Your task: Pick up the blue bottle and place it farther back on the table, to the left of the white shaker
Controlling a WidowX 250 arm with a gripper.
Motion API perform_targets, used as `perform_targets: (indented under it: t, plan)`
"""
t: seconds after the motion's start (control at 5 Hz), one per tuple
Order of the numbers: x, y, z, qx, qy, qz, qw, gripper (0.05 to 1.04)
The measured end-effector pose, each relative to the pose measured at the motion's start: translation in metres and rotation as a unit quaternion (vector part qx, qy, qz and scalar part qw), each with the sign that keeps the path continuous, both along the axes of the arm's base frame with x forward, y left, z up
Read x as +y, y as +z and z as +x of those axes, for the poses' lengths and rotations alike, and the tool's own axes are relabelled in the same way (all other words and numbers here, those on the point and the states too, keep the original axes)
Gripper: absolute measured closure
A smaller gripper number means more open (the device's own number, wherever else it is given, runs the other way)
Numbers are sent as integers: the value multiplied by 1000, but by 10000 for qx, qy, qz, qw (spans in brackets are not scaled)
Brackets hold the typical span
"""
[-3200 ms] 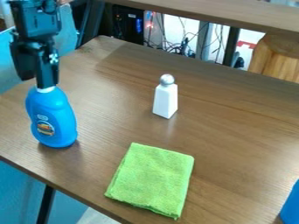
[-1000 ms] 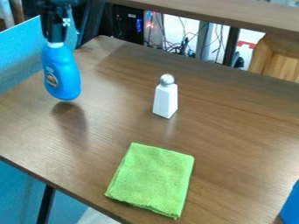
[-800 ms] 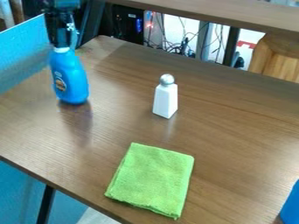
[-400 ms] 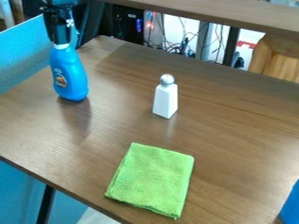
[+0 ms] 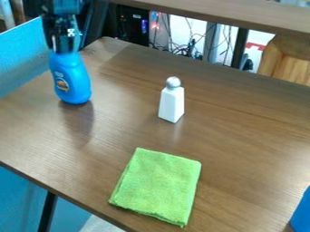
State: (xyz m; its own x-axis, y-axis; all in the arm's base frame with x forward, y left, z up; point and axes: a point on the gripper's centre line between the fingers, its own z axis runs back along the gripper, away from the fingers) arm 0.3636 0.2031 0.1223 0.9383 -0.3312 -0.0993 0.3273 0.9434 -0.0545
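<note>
We are seeing the black gripper [image 5: 62,44] sitting a little lower on the blue bottle's [image 5: 71,79] neck now, but we can't tell if its jaws are squeezing or letting go. The bottle is resting, it seems, farther back on the table's [image 5: 242,131] left side, so we are guessing the moving is nearly done, while the white shaker [image 5: 172,103] and green cloth [image 5: 158,186] are staying put.

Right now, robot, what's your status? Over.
Gripper at top of blue bottle. Bottle upright, on left side of table. White shaker and green cloth both apart from it.
</note>
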Motion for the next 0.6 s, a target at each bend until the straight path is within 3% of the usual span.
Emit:
perform_targets:
  t: [0.2,0.4,0.6]
  plan:
    - [-6,1,-2,52,23,-210,9998,68]
    - [-13,5,0,-15,1,-430,9991,73]
    - [-15,4,-1,-69,73,-434,9990,77]
